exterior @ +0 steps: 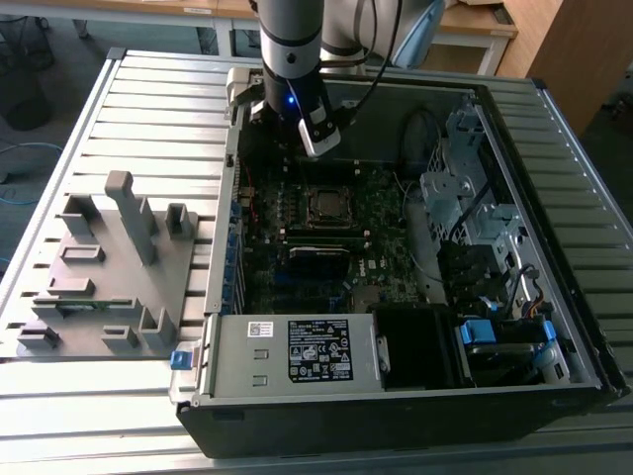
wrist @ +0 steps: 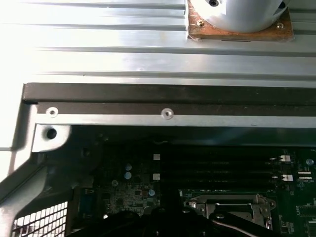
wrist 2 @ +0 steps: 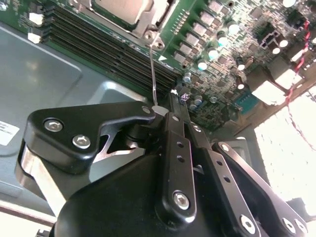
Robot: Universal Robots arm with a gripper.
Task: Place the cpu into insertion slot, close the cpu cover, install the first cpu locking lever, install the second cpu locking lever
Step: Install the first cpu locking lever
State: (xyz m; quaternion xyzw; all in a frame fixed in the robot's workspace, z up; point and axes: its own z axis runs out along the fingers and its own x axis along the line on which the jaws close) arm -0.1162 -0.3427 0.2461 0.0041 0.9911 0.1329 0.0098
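Observation:
In the exterior view the open computer case lies on a slatted table, and my gripper reaches down into it just behind the insertion slot. The grey-brown cpu sits in that socket, with the silver cpu cover lying flat around it. A thin wire locking lever runs up from the socket's corner to my gripper, whose fingers are shut on the lever's end. The gripper's dark linkage is at the edge of the first wrist view.
Long black memory slots run beside the socket. A labelled power supply box fills the case's near side, and drive cages with cables stand on the exterior view's right. A grey fixture plate with upright blocks lies on the left.

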